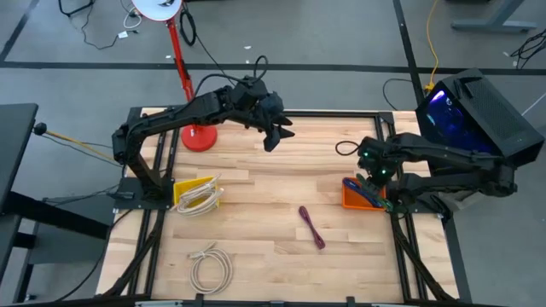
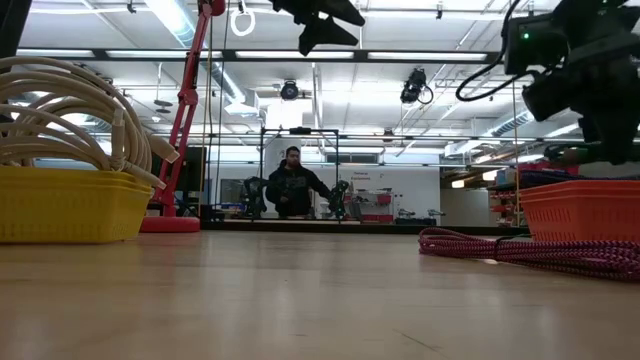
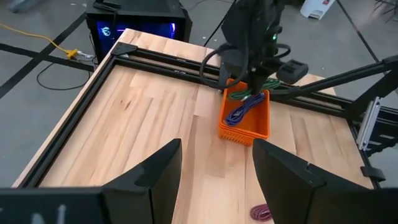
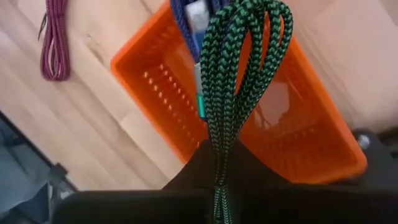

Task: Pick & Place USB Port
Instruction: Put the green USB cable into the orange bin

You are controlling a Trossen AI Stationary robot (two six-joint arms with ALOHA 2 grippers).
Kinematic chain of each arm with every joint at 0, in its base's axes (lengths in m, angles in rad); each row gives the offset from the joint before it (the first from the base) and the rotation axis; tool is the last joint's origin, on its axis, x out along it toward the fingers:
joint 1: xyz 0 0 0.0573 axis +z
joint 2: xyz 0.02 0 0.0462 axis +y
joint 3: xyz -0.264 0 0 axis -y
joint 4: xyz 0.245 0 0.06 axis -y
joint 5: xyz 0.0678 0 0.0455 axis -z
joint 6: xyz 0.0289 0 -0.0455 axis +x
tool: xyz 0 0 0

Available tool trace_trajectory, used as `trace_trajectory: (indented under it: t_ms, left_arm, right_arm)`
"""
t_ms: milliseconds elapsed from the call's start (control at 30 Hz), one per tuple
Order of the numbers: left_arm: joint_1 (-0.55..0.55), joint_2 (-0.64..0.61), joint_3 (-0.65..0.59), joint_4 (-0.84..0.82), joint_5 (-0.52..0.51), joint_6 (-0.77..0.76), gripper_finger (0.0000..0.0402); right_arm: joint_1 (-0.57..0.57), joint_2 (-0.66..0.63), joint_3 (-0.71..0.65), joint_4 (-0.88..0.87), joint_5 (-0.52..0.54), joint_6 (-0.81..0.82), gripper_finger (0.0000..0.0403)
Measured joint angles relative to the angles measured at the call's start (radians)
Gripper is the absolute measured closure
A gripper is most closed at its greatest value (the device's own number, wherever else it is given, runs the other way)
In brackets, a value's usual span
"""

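The green braided USB cable point(image 4: 233, 93), folded into loops, hung pinched in the right gripper point(image 4: 219, 163) directly over the orange perforated plastic basket point(image 4: 180, 106) at the table's right, apparently poised for dropping beside the blue cable point(image 4: 186, 18) inside. The left gripper point(image 1: 275, 135) hovered spread and empty, farther back. A maroon braided cable point(image 1: 311, 228) lay mid-table.

Grey floor point(image 1: 341, 34), ceiling strip lights point(image 2: 180, 20), person point(image 2: 292, 185) behind, maybe at bench.
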Motion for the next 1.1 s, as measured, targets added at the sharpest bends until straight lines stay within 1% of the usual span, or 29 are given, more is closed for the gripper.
trace_trajectory:
  t_ms: [200, 333, 500, 567, 733, 833, 967, 1100]
  left_arm:
    - [0.001, 0.0, 0.0, 0.0, -0.007, 0.0, 0.02]
    - [0.001, 0.0, 0.0, 0.001, -0.007, 0.0, 0.02]
    - [0.001, 0.0, 0.0, 0.001, -0.007, 0.0, 0.02]
    - [0.001, 0.0, 0.0, 0.001, -0.007, 0.0, 0.02]
    - [0.001, 0.0, 0.0, 0.001, -0.007, 0.0, 0.02]
    - [0.001, 0.0, 0.0, 0.001, -0.007, 0.0, 0.02]
    - [0.001, 0.001, 0.0, 0.001, -0.007, 0.0, 0.02]
    - [0.001, 0.001, 0.0, 0.001, -0.007, 0.0, 0.02]
  right_arm:
    - [0.0, 0.0, -0.038, 0.094, 0.001, -0.002, 0.0397]
    - [0.0, 0.0, -0.038, 0.117, 0.024, -0.012, 0.0397]
    - [0.0, 0.0, -0.038, 0.135, 0.026, -0.019, 0.0397]
    - [0.0, 0.0, -0.038, 0.142, 0.026, -0.019, 0.0386]
    - [0.0, 0.0, -0.038, 0.149, 0.027, -0.019, 0.0338]
    - [0.0, 0.0, -0.038, 0.149, 0.026, -0.018, 0.0319]
    - [-0.001, 0.0, -0.038, 0.15, 0.022, -0.018, 0.0307]
    - [-0.001, 0.0, -0.038, 0.151, 0.018, -0.014, 0.0304]
